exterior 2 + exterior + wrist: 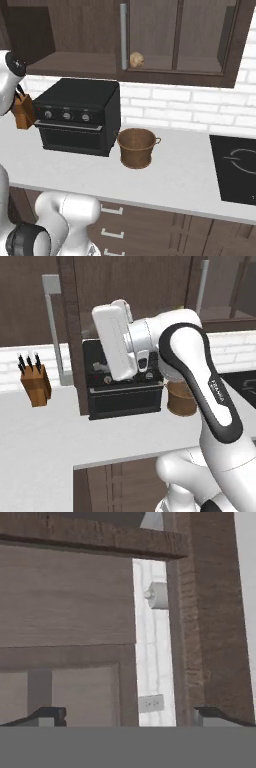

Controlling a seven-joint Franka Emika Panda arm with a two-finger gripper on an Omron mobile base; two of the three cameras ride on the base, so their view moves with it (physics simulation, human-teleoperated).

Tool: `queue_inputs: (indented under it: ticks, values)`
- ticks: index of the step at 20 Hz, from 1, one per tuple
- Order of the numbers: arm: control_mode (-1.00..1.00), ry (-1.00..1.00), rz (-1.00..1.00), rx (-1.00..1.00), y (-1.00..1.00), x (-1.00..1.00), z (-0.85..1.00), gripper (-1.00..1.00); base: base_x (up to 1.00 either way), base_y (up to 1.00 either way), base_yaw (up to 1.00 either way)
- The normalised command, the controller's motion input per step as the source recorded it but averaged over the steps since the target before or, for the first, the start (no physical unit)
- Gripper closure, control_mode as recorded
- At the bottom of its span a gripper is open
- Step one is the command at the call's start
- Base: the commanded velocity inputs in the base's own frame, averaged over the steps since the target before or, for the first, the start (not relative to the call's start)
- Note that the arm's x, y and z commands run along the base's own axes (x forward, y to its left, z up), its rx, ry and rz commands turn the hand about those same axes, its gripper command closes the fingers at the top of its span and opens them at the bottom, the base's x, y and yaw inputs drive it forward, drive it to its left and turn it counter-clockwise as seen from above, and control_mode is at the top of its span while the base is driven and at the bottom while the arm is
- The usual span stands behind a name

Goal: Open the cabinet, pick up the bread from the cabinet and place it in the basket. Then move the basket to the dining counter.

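The cabinet hangs above the worktop with its left door swung open, baring a shelf. The bread, a small golden loaf, lies on that shelf just behind the right door's silver handle. The basket stands upright on the worktop, right of a black toaster oven; my arm partly hides this basket in the left base view. My hand is raised in front of the oven, near the open door. My gripper is open, its fingertips wide apart, facing wooden door framing. The dining counter is out of view.
A wooden knife block sits left of the oven. The open door's long handle juts out to the left of my hand. A black cooktop lies in the worktop at the right. White brick wall backs the worktop.
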Motion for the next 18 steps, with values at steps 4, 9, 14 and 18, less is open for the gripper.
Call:
queue_inputs:
  ticks: [4, 9, 14, 18]
  values:
    - [-1.0, -0.25, -0.08, -0.27, 0.2, 0.35, -0.09, -1.0, 0.0, 0.0, 0.0]
    - [-1.0, -0.26, -0.12, -0.21, -0.83, 0.01, 0.0, -1.0, 0.0, 0.0, 0.0]
    - [-1.0, -0.29, -0.11, -0.1, -1.0, -0.06, 0.0, -1.0, 0.0, 0.0, 0.0]
    - [-1.0, -0.24, -0.1, -0.06, -1.0, -0.01, 0.0, -1.0, 0.0, 0.0, 0.0]
